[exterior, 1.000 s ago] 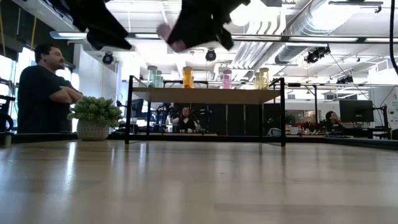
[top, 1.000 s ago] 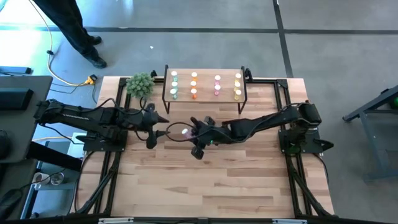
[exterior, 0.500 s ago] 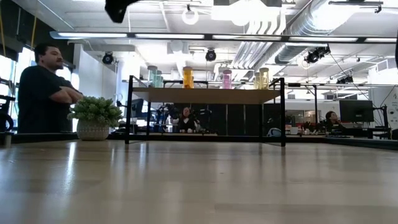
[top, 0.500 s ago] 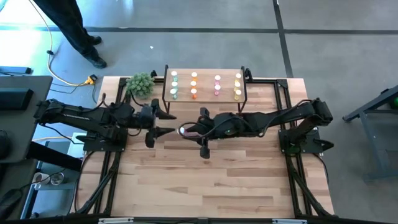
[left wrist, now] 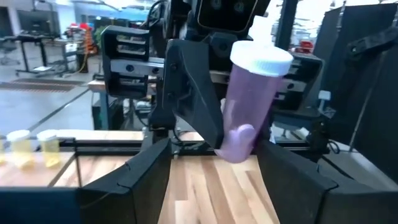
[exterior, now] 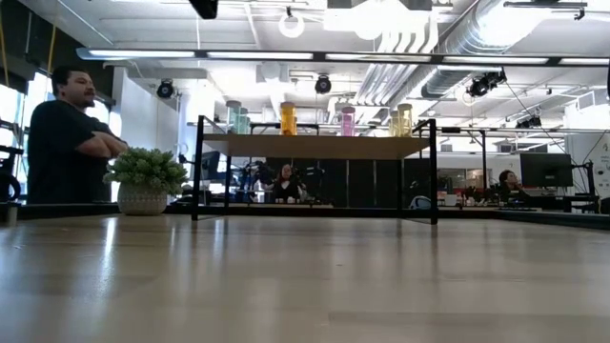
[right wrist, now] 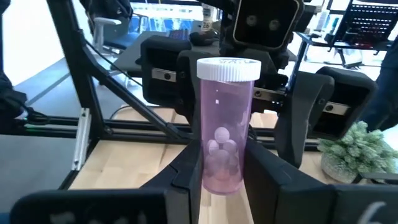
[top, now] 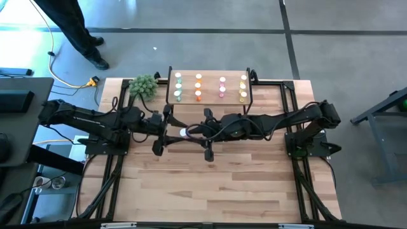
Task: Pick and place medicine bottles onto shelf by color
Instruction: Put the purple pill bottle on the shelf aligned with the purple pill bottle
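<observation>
right gripper [top: 186, 132] stays clamped on the pink bottle [right wrist: 222, 124]; left gripper [top: 164, 131] just slid in with fingers apart around it, looks like a handoff before the shelf [top: 210, 89]

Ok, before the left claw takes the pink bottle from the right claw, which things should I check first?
1. Right claw shut on pink bottle: ok.
2. Left claw open, one finger on each side of the bottle: ok.
3. Bottle deep enough between the left fingers: cannot tell.
4. White cap on: ok.
5. Bottle held above the table, not touching it: ok.
6. Free place by the pink bottles on the shelf: cannot tell.
</observation>
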You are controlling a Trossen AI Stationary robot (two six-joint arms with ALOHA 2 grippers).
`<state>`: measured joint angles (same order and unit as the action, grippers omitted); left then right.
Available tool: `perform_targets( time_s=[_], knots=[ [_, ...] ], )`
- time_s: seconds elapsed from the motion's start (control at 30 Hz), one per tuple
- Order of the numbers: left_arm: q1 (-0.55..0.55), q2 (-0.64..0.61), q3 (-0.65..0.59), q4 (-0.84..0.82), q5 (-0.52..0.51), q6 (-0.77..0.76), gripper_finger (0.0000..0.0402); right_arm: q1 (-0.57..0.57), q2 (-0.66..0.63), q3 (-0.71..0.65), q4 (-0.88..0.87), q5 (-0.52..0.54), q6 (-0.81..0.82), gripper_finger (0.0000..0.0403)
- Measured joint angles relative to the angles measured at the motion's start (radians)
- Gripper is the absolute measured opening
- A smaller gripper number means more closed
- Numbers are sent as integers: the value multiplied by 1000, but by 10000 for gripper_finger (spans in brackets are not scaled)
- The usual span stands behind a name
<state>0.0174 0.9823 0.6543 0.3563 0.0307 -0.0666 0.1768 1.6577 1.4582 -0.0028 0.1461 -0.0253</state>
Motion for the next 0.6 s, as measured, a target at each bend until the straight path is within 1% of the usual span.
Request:
perform_targets(
  time_s=[0.27,0.6],
  knots=[
    [0,24,-1,52,57,19,229,1,-1,0,-3,-8,2,76],
    [0,-2,1,70,36,52,229,5,0,0,-21,17,30,76]
  ],
)
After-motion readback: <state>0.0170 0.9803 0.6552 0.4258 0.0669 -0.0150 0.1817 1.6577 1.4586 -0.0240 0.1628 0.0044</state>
